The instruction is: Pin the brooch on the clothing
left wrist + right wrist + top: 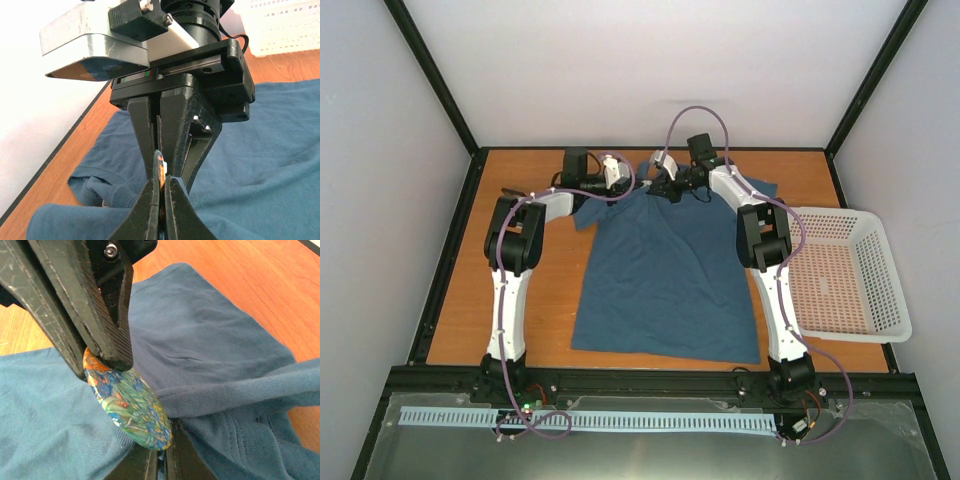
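Oval green-blue-orange patterned brooch (130, 405) hangs at the collar of the dark teal T-shirt (225, 365), far side of the wooden desk (550, 300). I've got left hand (161, 182) and right hand (160, 455) both clenched on it. Risk: opposing pulls twist it loose, or bunched fabric takes the pin crooked.

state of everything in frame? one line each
Shirt: spread flat, far end bunched up at the grippers.
Brooch: standing on edge over that bunched end, held by both grippers; can't tell if it's pinned.
Left gripper: shut on brooch.
Right gripper: shut on brooch.
Basket: upright, nothing in it.
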